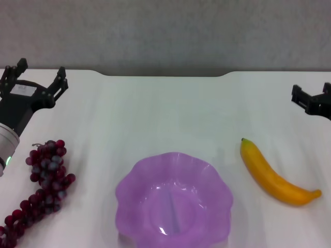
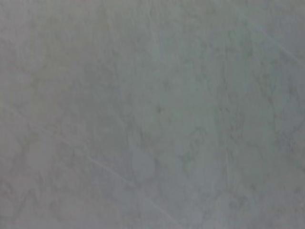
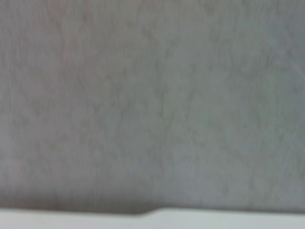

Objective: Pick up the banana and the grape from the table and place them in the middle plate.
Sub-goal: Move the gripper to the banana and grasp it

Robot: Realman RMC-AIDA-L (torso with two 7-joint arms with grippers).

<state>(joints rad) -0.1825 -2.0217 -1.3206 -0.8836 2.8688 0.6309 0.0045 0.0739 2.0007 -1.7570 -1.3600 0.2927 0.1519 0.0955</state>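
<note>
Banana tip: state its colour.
Dark green on the yellow-orange banana, clearest in the head view.

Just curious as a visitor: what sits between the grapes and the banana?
In the head view, the purple plate lies between the grape and the banana, empty, on the white table.

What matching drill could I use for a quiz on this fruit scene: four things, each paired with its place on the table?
Things:
1. banana
2. grape
3. middle plate
4. left claw

Places:
A. near edge, centre of the table
B. far left, raised, open and holding nothing
C. robot's right of the plate
D. robot's left of the plate

Pairs: 1-C, 2-D, 3-A, 4-B

The right claw is at the far right edge.
</note>
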